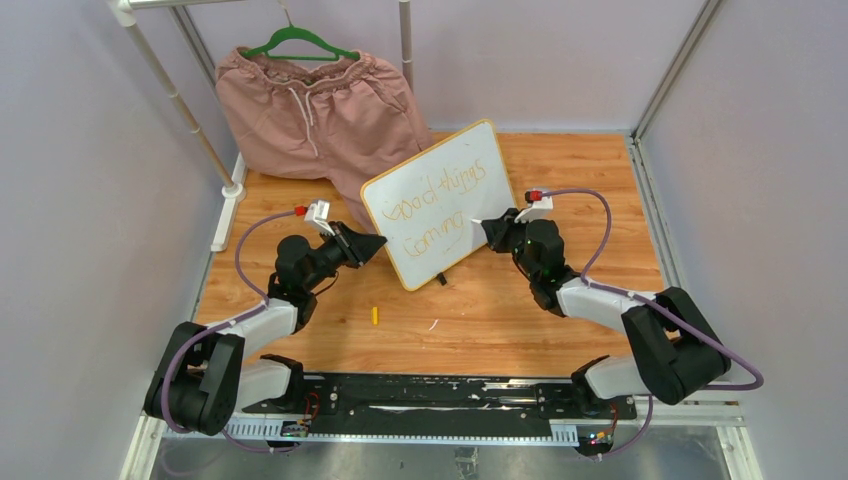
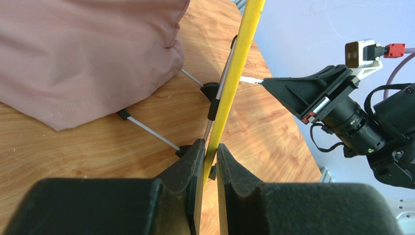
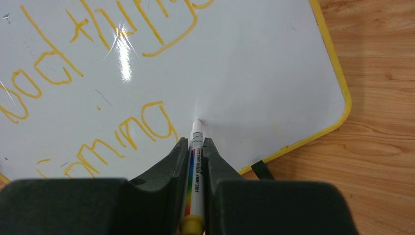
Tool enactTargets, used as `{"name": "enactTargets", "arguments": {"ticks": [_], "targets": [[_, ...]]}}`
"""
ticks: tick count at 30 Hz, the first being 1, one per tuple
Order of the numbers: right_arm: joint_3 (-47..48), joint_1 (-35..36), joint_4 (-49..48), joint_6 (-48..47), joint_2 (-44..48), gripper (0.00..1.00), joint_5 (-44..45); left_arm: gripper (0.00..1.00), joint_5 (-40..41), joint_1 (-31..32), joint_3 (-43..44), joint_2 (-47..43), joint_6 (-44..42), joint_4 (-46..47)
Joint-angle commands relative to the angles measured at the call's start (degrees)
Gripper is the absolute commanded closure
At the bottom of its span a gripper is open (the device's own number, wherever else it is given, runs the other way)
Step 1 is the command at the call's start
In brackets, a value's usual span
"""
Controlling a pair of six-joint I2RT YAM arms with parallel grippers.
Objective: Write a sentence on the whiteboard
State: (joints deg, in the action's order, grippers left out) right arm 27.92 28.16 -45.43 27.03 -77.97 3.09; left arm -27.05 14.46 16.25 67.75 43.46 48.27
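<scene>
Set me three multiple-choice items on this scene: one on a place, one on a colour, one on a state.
1. Where are the pink shorts?
A) on the right arm
B) behind the whiteboard
C) at the arms' bases

2. What colour is the sentence?
A) orange-yellow
B) blue
C) black

3. The right gripper is:
A) open and empty
B) shut on the board's frame
C) shut on the marker

Answers:
1 B: the top view shows them beyond the board.
2 A: the strokes look orange-yellow in the right wrist view.
3 C: its jaws close on the marker's barrel.
</scene>
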Motion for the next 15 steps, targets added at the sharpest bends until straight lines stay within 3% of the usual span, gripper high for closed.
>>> {"name": "enactTargets", "arguments": {"ticks": [1, 15], "targets": [[0.4, -0.6, -0.8, 0.1, -0.5, 1.0, 0.6, 0.81, -0.7, 0.4, 0.3, -0.8, -0.7, 0.7], [-0.9, -0.6, 0.5, -0.2, 0.7, 1.0, 0.6, 0.81, -0.7, 0.4, 0.3, -0.6, -0.6, 0.7]]}}
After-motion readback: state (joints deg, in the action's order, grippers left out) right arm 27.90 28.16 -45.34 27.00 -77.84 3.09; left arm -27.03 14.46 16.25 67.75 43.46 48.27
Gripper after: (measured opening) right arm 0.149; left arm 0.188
